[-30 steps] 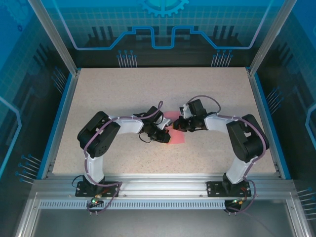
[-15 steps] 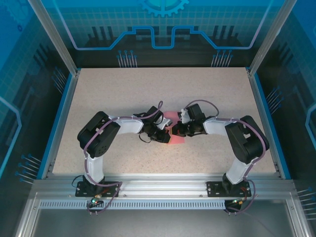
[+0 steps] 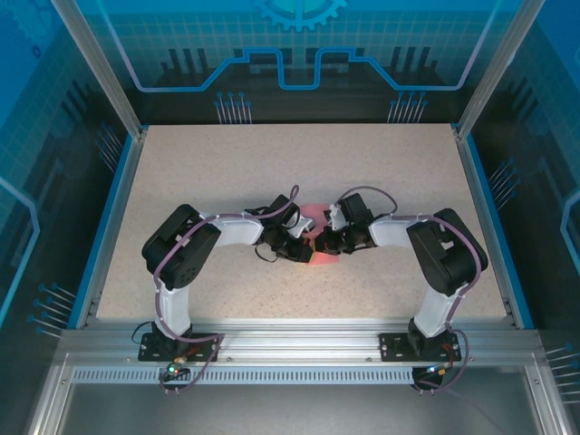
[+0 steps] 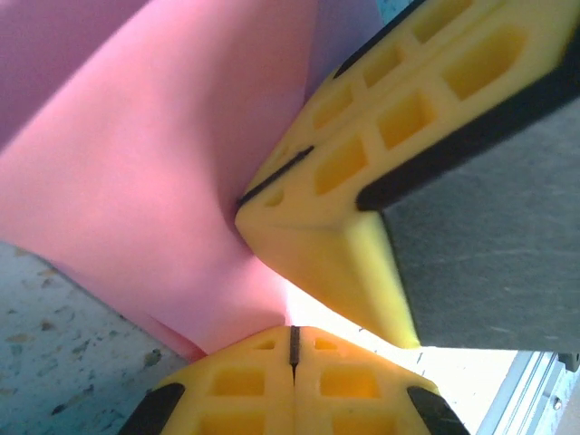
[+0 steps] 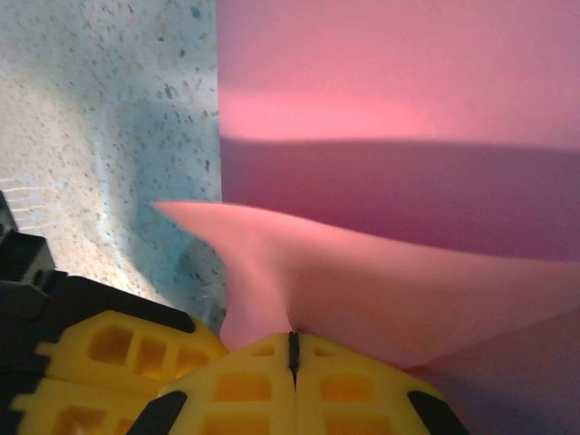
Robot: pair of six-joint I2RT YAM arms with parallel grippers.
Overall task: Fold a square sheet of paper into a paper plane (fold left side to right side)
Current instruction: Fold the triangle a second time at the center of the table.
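My left fingers [image 4: 236, 381] and right fingers [image 5: 245, 385] meet tip to tip at the middle of the tabletop [image 3: 272, 163], over the pink paper [image 5: 381, 91]. Both pairs are pressed together, each nipping a bit of the paper. At my right fingers the pinched edge lifts in a curl, while the rest lies flat on the tabletop

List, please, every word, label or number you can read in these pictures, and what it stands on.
None can be read.
The paper is plain pink, without marks.
The blue backdrop bears a gear and line pattern, without lettering.
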